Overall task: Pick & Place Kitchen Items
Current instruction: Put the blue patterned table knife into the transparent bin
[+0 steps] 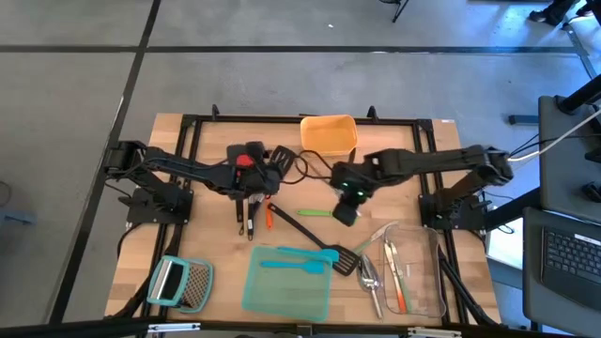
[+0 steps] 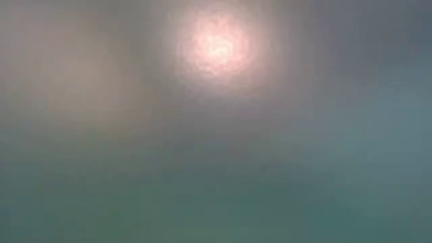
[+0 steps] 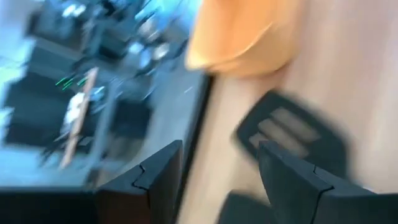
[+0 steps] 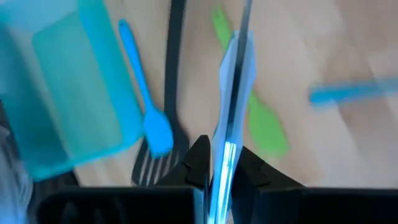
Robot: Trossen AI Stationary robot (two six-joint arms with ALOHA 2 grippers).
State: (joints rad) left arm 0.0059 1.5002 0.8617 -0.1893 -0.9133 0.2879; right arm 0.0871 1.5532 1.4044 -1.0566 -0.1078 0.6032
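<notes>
Clamped between the right gripper (image 4: 222, 163) fingers, a silver utensil (image 4: 235, 93) points forward above the green spatula (image 4: 264, 127). Left gripper (image 3: 214, 177), fingers apart, hangs beside a black turner (image 3: 292, 134).

Even, fairly bright light fills the overhead picture; the table (image 1: 216, 253) shows short soft shadows under the arms, and a dark seam line runs across the grey floor (image 1: 282, 75) behind it. The level camera gives only a grey-green haze with one pinkish-white glowing spot near the top, nothing in focus. The left wrist picture is smeared by motion blur, the orange container (image 3: 242, 34) reduced to a soft blot. The right wrist picture is blurred too, its teal spatula (image 4: 146, 93) soft-edged
</notes>
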